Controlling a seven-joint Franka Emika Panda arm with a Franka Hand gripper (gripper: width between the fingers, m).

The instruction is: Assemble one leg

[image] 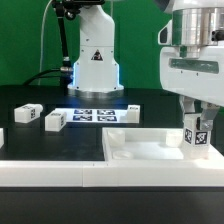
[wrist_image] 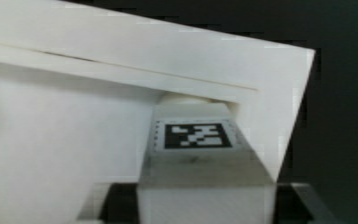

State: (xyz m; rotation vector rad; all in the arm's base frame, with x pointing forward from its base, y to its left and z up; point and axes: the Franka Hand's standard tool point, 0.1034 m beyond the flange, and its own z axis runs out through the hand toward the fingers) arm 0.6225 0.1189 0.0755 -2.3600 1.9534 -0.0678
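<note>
1. Near right: the claw (image: 196, 128) grips the leg (image: 198, 133) upright over the white tray's (image: 135, 150) right corner.
2. Farther left on the black bench (image: 40, 138): several loose blocks (image: 27, 113).
3. Beyond: the marker board (image: 97, 114).

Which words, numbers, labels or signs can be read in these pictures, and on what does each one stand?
No readable word or number anywhere.
Robot base: a black triangular warning sign, its symbol too small to read.
Leg held in the pincer: a black-and-white square marker tag, a pattern only.
Marker board and loose blocks: the same kind of tags, no text.
</note>
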